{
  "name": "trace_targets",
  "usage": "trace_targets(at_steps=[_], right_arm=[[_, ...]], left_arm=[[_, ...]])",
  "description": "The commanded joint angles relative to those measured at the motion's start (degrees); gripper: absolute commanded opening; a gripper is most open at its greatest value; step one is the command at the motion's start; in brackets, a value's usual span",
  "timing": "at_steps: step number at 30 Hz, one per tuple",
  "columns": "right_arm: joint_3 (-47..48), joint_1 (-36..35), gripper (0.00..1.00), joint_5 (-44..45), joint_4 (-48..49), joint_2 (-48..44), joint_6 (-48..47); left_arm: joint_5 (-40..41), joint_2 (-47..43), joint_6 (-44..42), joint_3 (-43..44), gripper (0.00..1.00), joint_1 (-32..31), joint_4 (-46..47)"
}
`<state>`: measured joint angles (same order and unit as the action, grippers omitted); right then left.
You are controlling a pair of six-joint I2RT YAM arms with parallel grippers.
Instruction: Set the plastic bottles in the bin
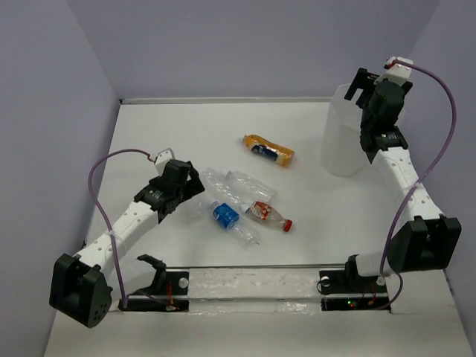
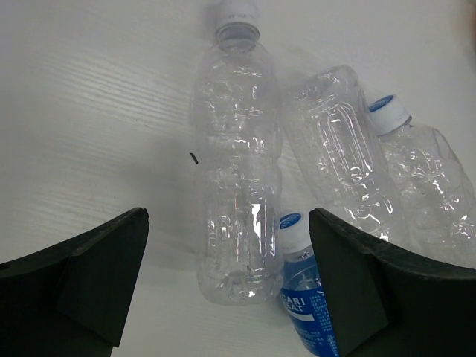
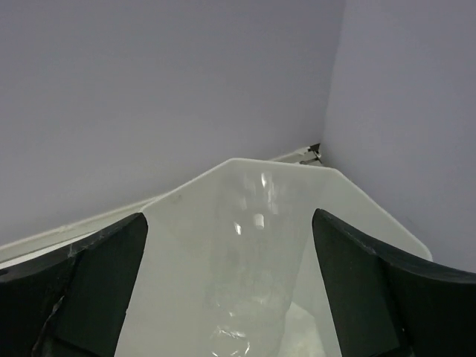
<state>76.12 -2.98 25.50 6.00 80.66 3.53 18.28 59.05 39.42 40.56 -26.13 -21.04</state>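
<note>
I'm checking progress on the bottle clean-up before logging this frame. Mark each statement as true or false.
1. The orange bottle lies on the table, outside the bin. True.
2. The left end effector is shut on a clear bottle. False: it is open, with one finger on each side of that bottle, which lies on the table.
3. The right end effector is open above the bin. True.
4. The red-capped bottle stands upright. False: it lies on its side near the middle of the table.
5. The bin sits at the table's far left. False: it is at the far right.
</note>
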Motion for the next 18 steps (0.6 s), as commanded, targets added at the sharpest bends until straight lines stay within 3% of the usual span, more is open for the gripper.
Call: trace_targets(at_steps=[1, 6, 10, 14, 18], right_arm=[[0.3, 0.0, 0.98, -6.2, 2.2, -6.1, 2.7], [-1.1, -4.0, 0.97, -15.8, -1.6, -10.4, 3.2], [-1.1, -13.2, 0.95, -19.8, -3.7, -9.7, 0.4], [2.4, -17.5, 0.94, -29.2, -8.8, -3.2, -1.5], [8.6, -21.3, 0.93, -31.9, -16.8, 6.2, -7.3]], left_arm=[[-0.7, 2.1, 4.0, 0.9, 0.99, 0.3, 1.0], [0.1, 4.9, 6.2, 0.0, 0.99, 0.3, 5.7], [3.1, 7.9, 8.9, 0.0, 0.95, 0.2, 7.3], [5.9, 10.6, 9.9, 0.4, 0.93, 0.2, 8.2], [7.1, 13.4, 10.7, 1.2, 0.92, 0.5, 8.7]])
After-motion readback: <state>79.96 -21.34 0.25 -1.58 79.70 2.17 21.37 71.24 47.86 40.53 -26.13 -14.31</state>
